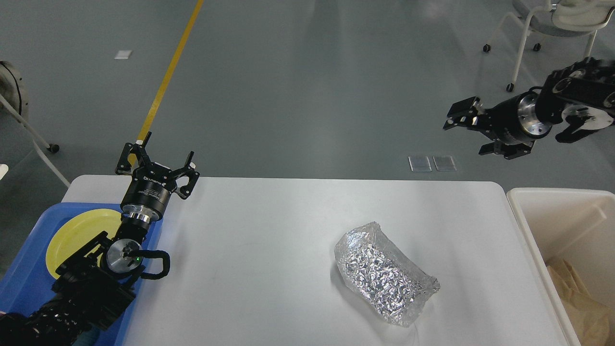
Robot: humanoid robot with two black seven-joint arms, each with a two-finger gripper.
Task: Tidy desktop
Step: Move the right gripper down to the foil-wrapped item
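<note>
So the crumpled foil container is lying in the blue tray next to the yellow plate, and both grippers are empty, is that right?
Not quite. The head view shows the crumpled foil container lying on the white desktop, well apart from the blue tray. The yellow plate is in that tray, and the left gripper and right gripper are indeed empty.

Crumpled silver foil container (386, 275) lying on its side, centre-right. Blue tray (29, 274) at left w/ yellow plate (77, 235) in it. Cream bin (557, 230) at right, brown paper (576, 300) inside. Far floor: yellow line (166, 79), wheeled chair (552, 24), two clear floor plates (431, 163).
</note>
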